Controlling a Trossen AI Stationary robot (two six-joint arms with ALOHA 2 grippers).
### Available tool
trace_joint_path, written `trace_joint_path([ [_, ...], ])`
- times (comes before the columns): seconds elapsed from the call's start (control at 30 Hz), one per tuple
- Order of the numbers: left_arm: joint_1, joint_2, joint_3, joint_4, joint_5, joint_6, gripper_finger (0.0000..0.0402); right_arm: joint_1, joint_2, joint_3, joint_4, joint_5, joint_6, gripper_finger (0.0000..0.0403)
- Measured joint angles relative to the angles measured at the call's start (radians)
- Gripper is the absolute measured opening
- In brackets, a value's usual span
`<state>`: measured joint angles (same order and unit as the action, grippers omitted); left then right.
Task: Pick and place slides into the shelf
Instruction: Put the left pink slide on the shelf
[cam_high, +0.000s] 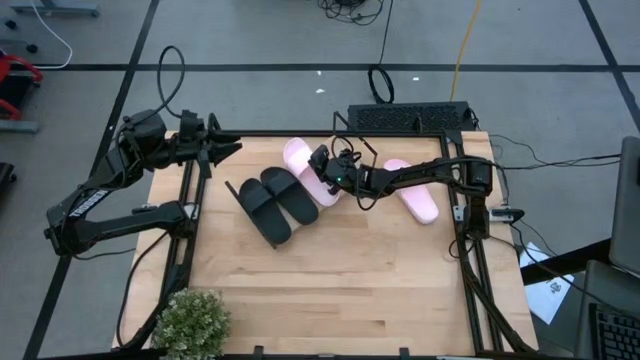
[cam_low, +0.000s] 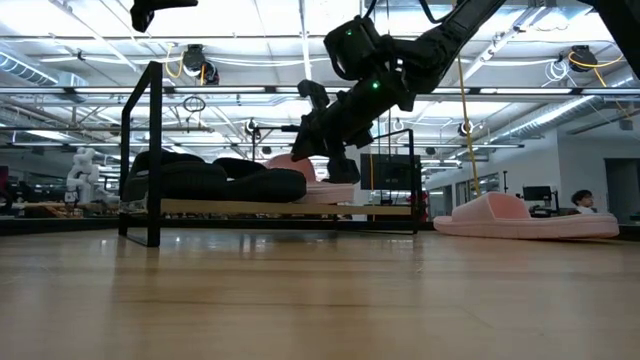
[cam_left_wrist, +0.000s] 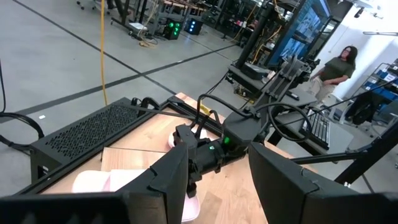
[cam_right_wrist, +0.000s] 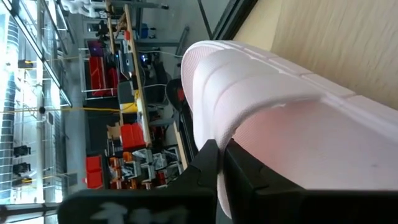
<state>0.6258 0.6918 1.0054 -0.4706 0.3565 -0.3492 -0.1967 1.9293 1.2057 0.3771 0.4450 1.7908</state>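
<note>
Across the light wooden bench (cam_high: 340, 280) we see a potted plant (cam_high: 190, 322); our right gripper (cam_high: 325, 168) pinches a pink slide (cam_high: 305, 165), our left gripper (cam_high: 222, 150) hangs spread above the bench's back edge.

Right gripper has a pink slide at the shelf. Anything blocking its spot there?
Nothing visible. The right gripper is shut on the pink slide's strap, already over the shelf. The two black slides fill the shelf's other side, next to the pink slide. The second pink slide lies on the table, off the shelf.
</note>
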Motion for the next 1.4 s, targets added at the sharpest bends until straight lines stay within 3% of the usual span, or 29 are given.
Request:
trace_joint_path([
  [1.4,0.000,0.000,0.000,0.000,0.000,-0.005,0.0165,-0.013,-0.003,-0.002,0.007,-0.121,-0.024,0.0013],
])
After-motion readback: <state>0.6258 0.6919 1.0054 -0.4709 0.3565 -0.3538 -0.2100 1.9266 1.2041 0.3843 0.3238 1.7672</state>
